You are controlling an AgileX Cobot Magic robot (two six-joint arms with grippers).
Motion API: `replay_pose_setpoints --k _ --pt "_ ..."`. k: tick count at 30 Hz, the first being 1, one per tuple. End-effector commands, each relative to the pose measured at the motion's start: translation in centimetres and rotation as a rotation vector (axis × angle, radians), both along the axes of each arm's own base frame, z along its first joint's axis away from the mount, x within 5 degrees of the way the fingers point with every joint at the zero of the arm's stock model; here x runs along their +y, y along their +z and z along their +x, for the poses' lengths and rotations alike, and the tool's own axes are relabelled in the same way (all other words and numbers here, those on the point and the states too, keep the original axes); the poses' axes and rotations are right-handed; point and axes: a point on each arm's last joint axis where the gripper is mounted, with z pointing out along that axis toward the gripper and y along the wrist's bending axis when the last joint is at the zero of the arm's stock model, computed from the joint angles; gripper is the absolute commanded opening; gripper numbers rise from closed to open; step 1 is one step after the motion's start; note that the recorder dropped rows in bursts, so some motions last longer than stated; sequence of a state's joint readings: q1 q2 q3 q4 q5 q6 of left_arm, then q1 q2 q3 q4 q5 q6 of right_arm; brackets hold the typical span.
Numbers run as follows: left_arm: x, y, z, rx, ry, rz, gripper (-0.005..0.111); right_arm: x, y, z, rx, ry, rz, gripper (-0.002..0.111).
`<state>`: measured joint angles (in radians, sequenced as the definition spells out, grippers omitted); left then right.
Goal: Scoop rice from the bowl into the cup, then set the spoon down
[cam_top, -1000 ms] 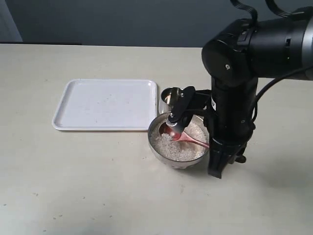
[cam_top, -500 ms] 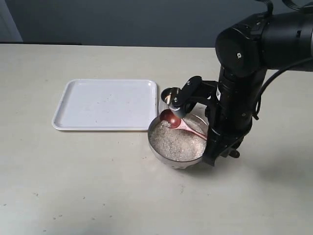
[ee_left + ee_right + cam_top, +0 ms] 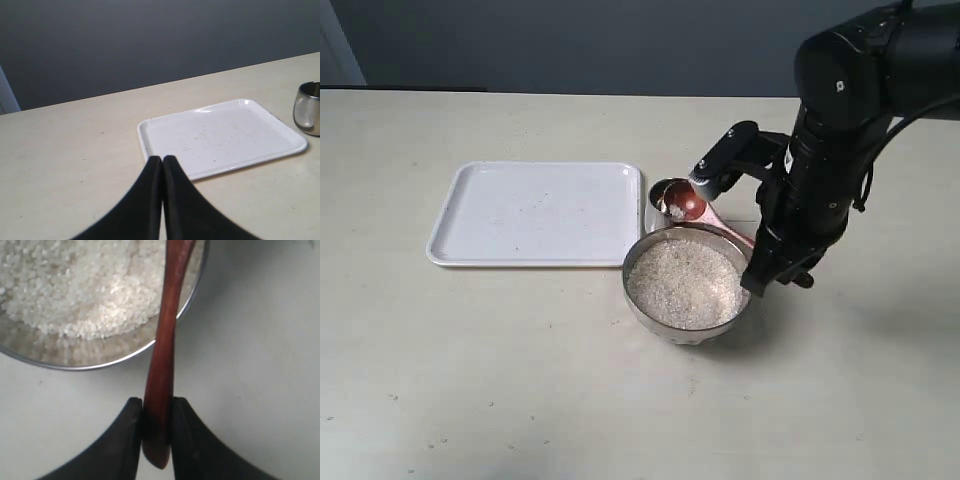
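Beige table point(image 3: 520, 380); right arm point(image 3: 830, 150) beside bowl point(image 3: 638, 262), fingers point(image 3: 132, 440) clamping spoon point(image 3: 688, 203) over cup point(image 3: 658, 190)

In the upper right of the exterior view, a bulky, glossy black robot arm point(image 3: 840, 150) is seen, built of rounded cylindrical housings with soft highlights along their edges. A small pale round dot point(image 3: 839, 86) is set in the uppermost housing. A thin black cable point(image 3: 867, 188) is looped down the arm's right side. A black angular bracket point(image 3: 735, 150) with a small silver-white tip is carried on its left side.

In the right wrist view, the right gripper point(image 3: 156, 402) is shown at the lower edge as two matte black fingers point(image 3: 127, 440) with curved outer edges, broadening toward the bottom of the frame.

In the left wrist view, the left gripper point(image 3: 162, 160) is shown at bottom centre as two smooth black prongs point(image 3: 145, 200), tapered to narrow tips.
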<state>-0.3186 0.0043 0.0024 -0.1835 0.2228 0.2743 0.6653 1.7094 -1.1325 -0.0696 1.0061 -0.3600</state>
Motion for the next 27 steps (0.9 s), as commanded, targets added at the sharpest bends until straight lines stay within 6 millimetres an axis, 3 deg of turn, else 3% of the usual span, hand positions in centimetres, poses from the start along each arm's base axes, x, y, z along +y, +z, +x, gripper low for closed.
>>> replay_pose_setpoints --k 1,9,15,27 --pt "0.0 0.2 0.0 -0.019 0.000 -0.009 0.001 0.1 1.6 1.6 -0.066 -0.016 0.043 -0.001" --pt "0.0 0.2 0.0 -0.020 0.000 -0.007 0.001 1.2 1.8 3.9 -0.087 -0.014 0.048 -0.001" --pt "0.0 0.2 0.0 -0.020 0.000 -0.007 0.001 0.8 0.7 4.4 -0.073 0.031 -0.057 -0.001" --pt "0.0 0.2 0.0 -0.019 0.000 -0.009 0.001 0.1 0.9 4.8 -0.120 0.064 -0.137 -0.001"
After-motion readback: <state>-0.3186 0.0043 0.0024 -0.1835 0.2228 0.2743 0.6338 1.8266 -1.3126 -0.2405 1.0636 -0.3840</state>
